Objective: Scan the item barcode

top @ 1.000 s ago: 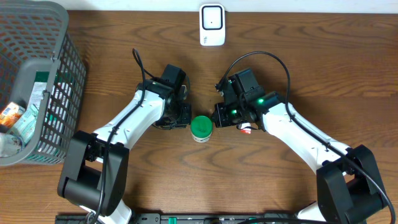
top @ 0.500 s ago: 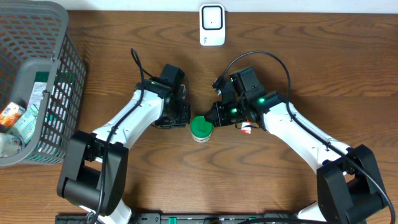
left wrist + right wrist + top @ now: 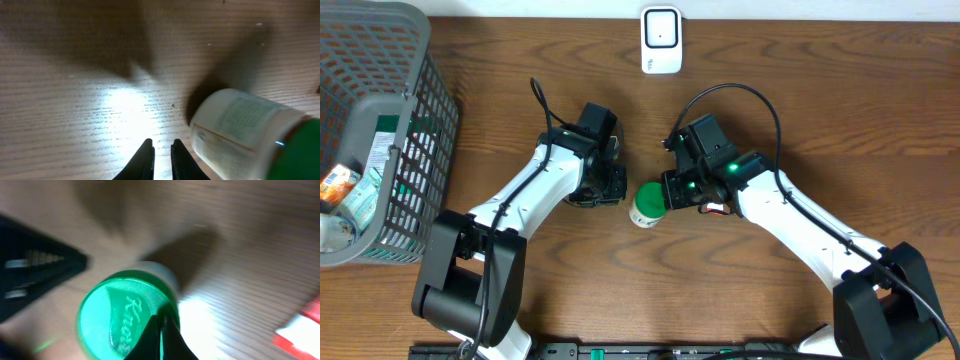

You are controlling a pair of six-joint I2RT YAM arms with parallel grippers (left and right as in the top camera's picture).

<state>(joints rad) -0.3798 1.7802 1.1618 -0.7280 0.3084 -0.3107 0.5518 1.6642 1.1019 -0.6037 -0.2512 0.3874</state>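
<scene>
**Right gripper** (image 3: pixel 161 326): jaws pressed together, nothing between them. The tips rest against the rim of the green lid (image 3: pixel 120 317), which bears raised script beginning "Kno".

**Left gripper** (image 3: pixel 161 154): jaws narrow with a thin slit between them, holding nothing. It hangs low over bare wood, just beside the jar on its left.

**White jar** (image 3: pixel 641 213): stands mid-desk between the two grippers. It is tipped, with the lid leaning toward the right arm and the printed side (image 3: pixel 235 127) turned toward the left wrist camera. The print is blurred, and we find no barcode legible.

**Change noted:** a second ago the overhead view showed the green disc and a strip of white wall below it, with the jar upright. Now more of the white wall shows below the lid, and the right gripper has shifted in against it. We judge this to be a tipping push that exposes the label. The scan itself is not yet begun.

**Red-and-white packet** (image 3: pixel 299 326): lies near the right gripper, partly out of frame.

**Scanner** (image 3: pixel 661 40): a white unit at the far edge of the desk (image 3: pixel 840 90), well apart from the jar, with bare wood between them.

**Grey basket** (image 3: pixel 420 110): sits at the left edge, holding packaged goods.

**Room:** the way toward the scanner is open, and so is the right side. The left gripper crowds the jar's left flank, and a harder push could roll the jar into it.
</scene>
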